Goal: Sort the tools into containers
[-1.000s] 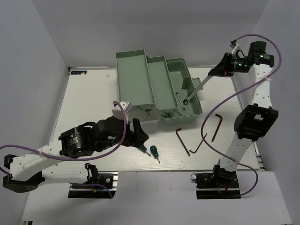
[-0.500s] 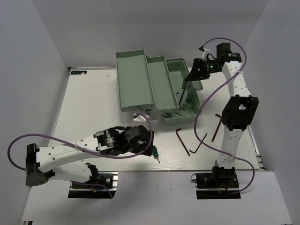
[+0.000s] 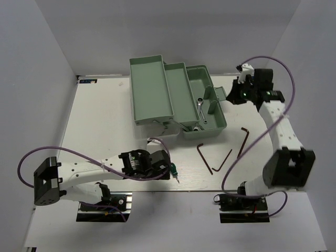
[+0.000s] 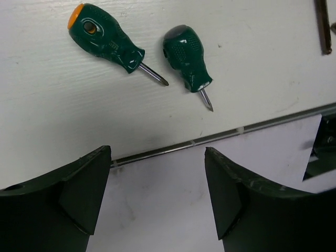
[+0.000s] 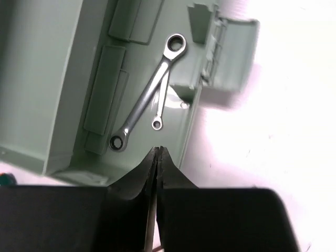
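The pale green toolbox [image 3: 152,94] stands open at the back of the table. A long silver wrench [image 5: 149,92] and a short one [image 5: 161,107] lie crossed in its right compartment [image 3: 210,86]. My right gripper [image 5: 157,150] is shut and empty, hovering just right of that compartment [image 3: 231,95]. Two green screwdrivers [image 4: 107,39] [image 4: 187,58] lie side by side near the table's front edge. My left gripper [image 4: 157,194] is open just in front of them, touching neither; only one screwdriver [image 3: 172,170] shows from above. Three dark hex keys [image 3: 205,157] [image 3: 223,159] [image 3: 243,140] lie right of the screwdrivers.
The toolbox's left tray [image 3: 149,89] and middle tray [image 3: 181,94] hold nothing. Its lid handle [image 5: 231,58] sticks out on the right side. The table's front edge rail [image 4: 220,135] runs just behind my left fingers. A purple cable [image 3: 79,155] loops from the left arm.
The long wrench has left my right gripper and now lies in the right compartment; the gripper pulled back to the right and shut. My left arm swung down toward the screwdrivers.
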`<act>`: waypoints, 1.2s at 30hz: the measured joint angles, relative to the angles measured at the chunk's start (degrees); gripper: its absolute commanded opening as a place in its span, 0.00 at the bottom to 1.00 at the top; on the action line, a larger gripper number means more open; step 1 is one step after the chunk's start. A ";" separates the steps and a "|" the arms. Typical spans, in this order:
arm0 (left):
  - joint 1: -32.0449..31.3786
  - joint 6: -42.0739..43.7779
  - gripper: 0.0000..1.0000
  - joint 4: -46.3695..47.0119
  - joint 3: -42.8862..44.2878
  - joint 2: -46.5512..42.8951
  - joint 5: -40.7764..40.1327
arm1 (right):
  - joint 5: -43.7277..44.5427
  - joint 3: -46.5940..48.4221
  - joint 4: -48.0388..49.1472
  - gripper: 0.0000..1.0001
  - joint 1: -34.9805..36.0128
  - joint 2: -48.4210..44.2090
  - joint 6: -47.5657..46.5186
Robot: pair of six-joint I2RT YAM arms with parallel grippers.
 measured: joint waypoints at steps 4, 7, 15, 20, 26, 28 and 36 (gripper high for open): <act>0.00 -5.38 0.79 0.26 0.20 4.96 -0.70 | 2.25 -13.03 5.84 0.00 -1.16 -12.98 1.86; 0.00 -9.35 0.67 0.02 1.31 10.01 -2.36 | -0.07 -19.76 7.76 0.00 -1.68 -18.62 2.43; 0.02 -17.66 0.57 0.37 2.12 13.84 -10.95 | -6.08 -34.93 8.00 0.00 -2.32 -27.04 2.64; 0.02 -20.39 0.66 -1.20 5.44 20.35 -15.26 | -10.23 -37.90 7.43 0.07 -2.32 -29.35 2.16; -0.07 -24.48 0.67 -2.73 6.21 26.40 -18.64 | -18.91 -39.36 5.57 0.45 -2.32 -29.64 -4.70; -0.20 -26.23 0.67 -3.50 6.25 27.36 -20.06 | -22.16 -41.53 5.16 0.45 -2.23 -30.60 -8.52; -0.50 -30.01 0.66 -6.71 7.54 30.16 -25.09 | -26.88 -45.27 1.51 0.45 -0.85 -32.92 -15.58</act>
